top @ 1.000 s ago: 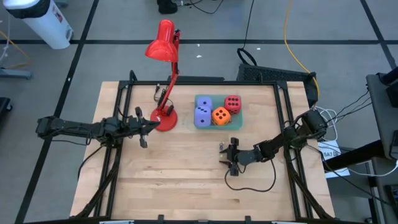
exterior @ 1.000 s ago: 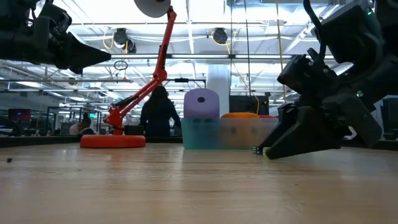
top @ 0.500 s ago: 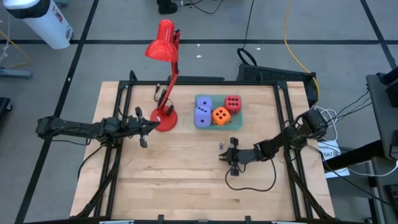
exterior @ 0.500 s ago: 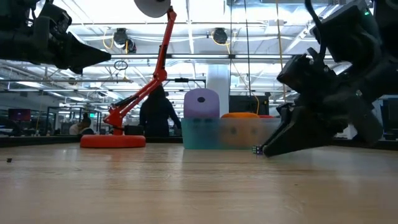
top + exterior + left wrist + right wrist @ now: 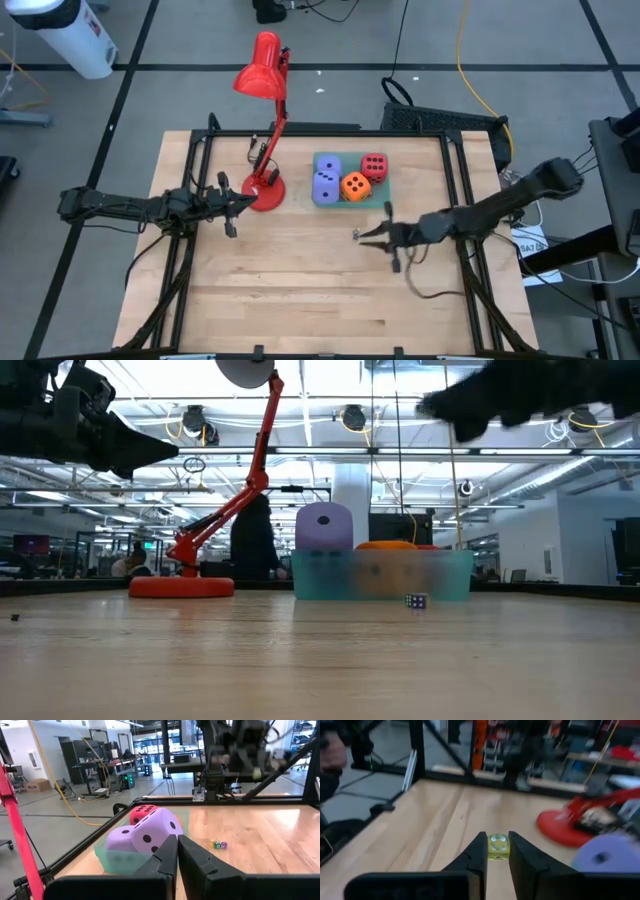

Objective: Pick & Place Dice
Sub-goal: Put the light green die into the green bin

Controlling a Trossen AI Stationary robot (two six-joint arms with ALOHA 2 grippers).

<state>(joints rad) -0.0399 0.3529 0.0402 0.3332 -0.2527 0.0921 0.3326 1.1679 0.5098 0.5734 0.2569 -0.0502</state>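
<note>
While looking straight down on the pale wooden worktop [image 5: 300,290], noting the right end effector [image 5: 362,236] reaching in from the right-hand edge, hanging on the near side of the translucent teal plastic tray [image 5: 440,575] and apart from it. Seen level across the worktop, riding well above the surface, not touching it.

Checking the right wrist view: right end effector [image 5: 497,840] clamping a small translucent yellow die [image 5: 498,847] between both fingers, one finger on either side of it, pips showing on the facing side.

Finding a few more small dice [image 5: 218,845] lying close together on bare wood just outside the tray, one of them purple.

Logging the tray contents: two soft lavender-blue cubes with dark pips [image 5: 326,180] sitting side by side at the end nearer the lamp, a soft orange cube [image 5: 355,186] next to them, a soft red cube [image 5: 374,166] at the far corner. All four sitting inside the tray.

Marking the left end effector [image 5: 232,207] waiting off to the left, fingers pressed together and gripping nothing, hovering just beside the round base of the red metal desk lamp [image 5: 267,190].
</note>
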